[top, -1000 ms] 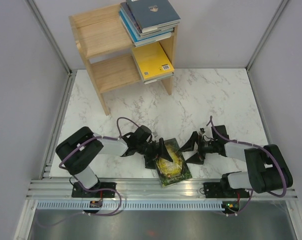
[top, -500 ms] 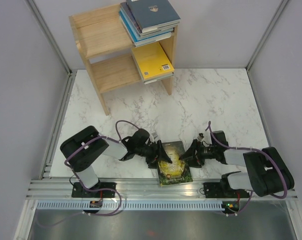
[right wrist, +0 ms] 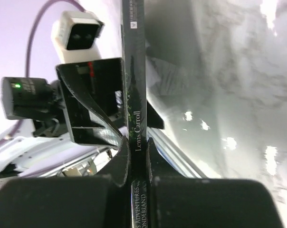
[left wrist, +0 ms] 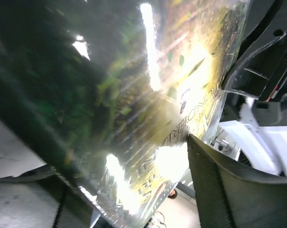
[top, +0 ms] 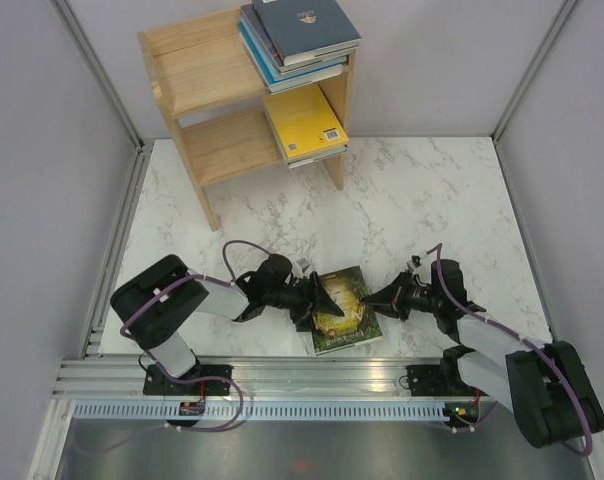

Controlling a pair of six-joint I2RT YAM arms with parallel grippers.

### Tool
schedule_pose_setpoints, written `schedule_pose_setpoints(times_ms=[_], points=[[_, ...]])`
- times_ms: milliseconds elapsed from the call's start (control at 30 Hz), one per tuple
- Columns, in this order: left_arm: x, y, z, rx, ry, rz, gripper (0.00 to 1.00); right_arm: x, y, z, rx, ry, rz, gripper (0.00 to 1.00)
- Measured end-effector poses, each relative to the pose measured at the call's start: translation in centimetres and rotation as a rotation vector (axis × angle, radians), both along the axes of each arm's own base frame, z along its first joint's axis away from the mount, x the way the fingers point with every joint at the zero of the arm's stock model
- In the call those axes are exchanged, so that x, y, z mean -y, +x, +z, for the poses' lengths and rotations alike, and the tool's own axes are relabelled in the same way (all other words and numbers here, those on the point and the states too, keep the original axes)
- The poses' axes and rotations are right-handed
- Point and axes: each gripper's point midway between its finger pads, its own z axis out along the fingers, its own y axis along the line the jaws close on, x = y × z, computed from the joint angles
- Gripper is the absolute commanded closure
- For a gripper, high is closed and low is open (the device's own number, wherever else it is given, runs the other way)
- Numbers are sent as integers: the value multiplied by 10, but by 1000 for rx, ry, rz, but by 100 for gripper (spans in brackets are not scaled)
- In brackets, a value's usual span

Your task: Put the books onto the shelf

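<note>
The black-and-gold book (top: 347, 308) sits low in the middle of the overhead frame. It is tipped up off the worktop (top: 432, 200) between the two arms, well apart from the shelf (top: 207, 75) at the upper left. The right gripper (top: 374, 298) has its fingers (right wrist: 116, 166) pinched tight on the spine, with the author's name showing just above them in the right wrist view. The left gripper (top: 315, 300) meets the opposite edge. Its fingers (left wrist: 224, 190) stand part-way apart with the glossy cover slanting between them, and I cannot tell whether they actually press on it.

The step in hand looks like raising the one book seen off the shelf so it can be carried over. To do it well, one arm should own the grip before the other lets go, since a thin, slick paperback held only at the spine is likely to droop or swing. Lift it clear of the worktop and hold it flat. Aim for bare wood on a tier, beside the yellow book (top: 304, 122) or the stack (top: 300, 35) on top, without nudging either.
</note>
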Motion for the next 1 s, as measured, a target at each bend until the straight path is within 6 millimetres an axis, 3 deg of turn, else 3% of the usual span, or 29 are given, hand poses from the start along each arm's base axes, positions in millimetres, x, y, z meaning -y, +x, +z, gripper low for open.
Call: schedule_pose_setpoints(times_ms=[133,233,333,367,433,467,500,600,633,667,700,767,967,1000], points=[[5,9,25,37,-57,18,22,-3,16,31,52,51,-52,100],[8,19,57,93,-132,38,25,-6,32,62,107,91,-86,100],[7,32,89,139,-200,74,42,-8,46,91,156,141,-118,100],[7,37,100,151,-222,88,56,-9,49,99,166,157,-131,100],[6,44,116,159,-241,113,74,-9,54,110,189,185,-144,100],[6,47,122,163,-245,121,90,-9,56,115,197,198,-152,100],[5,49,128,167,-245,129,97,-9,57,119,198,208,-156,100],[5,57,141,162,-221,157,98,-9,61,128,199,230,-175,100],[4,60,145,159,-209,170,98,-9,63,131,198,237,-182,95],[3,64,150,160,-199,185,98,-9,64,134,200,242,-186,85],[2,67,154,163,-190,200,98,-9,66,138,201,249,-189,64],[-2,74,165,174,-170,239,98,-10,69,147,208,259,-190,56],[-29,93,198,231,-174,362,97,-13,79,186,291,264,-174,74],[-35,96,203,244,-180,381,91,-13,80,189,300,263,-176,81]])
